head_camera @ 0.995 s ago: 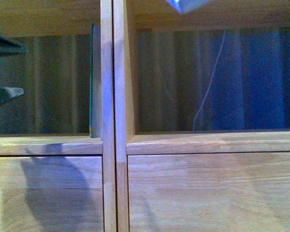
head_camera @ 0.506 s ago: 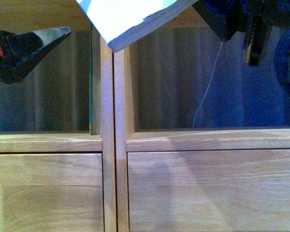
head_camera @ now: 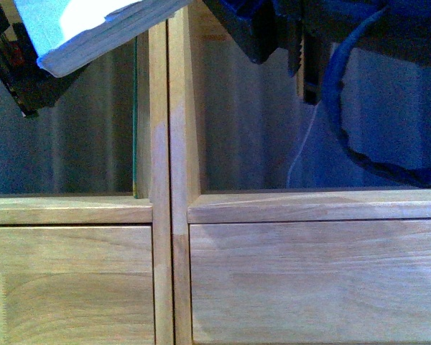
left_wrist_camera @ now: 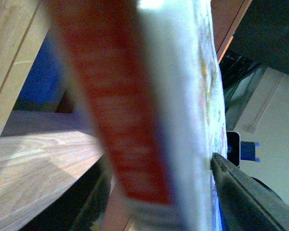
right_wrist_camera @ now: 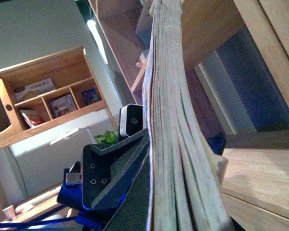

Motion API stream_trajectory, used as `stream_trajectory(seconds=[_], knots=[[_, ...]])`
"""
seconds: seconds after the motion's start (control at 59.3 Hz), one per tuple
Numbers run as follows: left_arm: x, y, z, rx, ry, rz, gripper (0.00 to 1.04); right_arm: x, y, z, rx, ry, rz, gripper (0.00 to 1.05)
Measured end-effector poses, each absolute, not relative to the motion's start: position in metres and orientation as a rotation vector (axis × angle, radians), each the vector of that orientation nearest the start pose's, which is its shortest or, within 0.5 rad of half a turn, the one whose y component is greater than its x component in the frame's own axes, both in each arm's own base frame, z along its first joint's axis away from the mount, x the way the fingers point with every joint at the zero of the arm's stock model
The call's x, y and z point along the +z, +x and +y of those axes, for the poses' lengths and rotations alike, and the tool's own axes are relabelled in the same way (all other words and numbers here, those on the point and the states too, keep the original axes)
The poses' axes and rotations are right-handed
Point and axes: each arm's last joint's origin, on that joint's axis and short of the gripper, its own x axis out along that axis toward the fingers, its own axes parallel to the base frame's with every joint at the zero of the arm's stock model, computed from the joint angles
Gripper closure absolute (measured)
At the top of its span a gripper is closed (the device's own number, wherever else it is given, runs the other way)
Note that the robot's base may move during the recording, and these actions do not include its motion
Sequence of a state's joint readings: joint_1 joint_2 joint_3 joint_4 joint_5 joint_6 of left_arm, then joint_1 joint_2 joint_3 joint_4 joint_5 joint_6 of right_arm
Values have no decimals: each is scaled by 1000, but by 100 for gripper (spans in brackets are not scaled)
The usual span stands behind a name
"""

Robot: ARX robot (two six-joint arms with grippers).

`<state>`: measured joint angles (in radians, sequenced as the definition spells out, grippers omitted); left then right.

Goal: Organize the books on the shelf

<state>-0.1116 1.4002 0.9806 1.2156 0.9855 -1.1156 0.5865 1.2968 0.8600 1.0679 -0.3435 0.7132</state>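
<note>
At the oak shelf (head_camera: 273, 208), front view: the paperback (head_camera: 93, 29) hangs tilted across the top of the L cubby and the centre divider (head_camera: 169, 144). Its long axis slopes from low at L to high at R, page edges toward the camera. It sits up at cubby-mouth height, apparently so it can be turned upright & fed in by the thin green book (head_camera: 136, 122), which stands on end against the divider. The L end effector (head_camera: 16, 75) shows dark just behind the book's low end. The R end effector (head_camera: 273, 36) is near the high end, a blue cable (head_camera: 334, 108) looping below it.

L wrist view: the blurred whitish cover w/ its red band (left_wrist_camera: 120, 120) fills the frame, and a dark finger (left_wrist_camera: 245, 192) touches its edge. The book lies between the fingers, but whether they're clamped can't be told. The red-band end prob. points toward this arm.

R wrist view: the page edges (right_wrist_camera: 168, 120) run lengthwise straight out from the R end effector. Its finger (right_wrist_camera: 115, 168) presses one cover, so it grips the paperback, pages fanning slightly.
</note>
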Motion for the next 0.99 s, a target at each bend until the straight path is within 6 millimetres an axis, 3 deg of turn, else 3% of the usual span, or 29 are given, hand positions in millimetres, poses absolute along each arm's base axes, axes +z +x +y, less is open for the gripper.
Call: stream_trajectory(seconds=[0.169,0.27,0.337,0.607,0.742,0.995], knots=[[383,270,-53,-1300,-593,-137,67,365,224,166,1094,727,-291,97],[384,263,-49,-1293,-599,-145,89,366,225,168,1099,741,-287,74],[383,259,-46,-1285,-602,-148,96,365,225,168,1103,754,-279,64],[377,240,-29,-1206,-572,-155,98,358,223,155,1076,744,-277,22],[375,252,-19,-1101,-525,-180,98,353,224,132,1011,723,-287,6],[363,299,10,-746,-323,-259,98,339,210,68,836,572,-297,7]])
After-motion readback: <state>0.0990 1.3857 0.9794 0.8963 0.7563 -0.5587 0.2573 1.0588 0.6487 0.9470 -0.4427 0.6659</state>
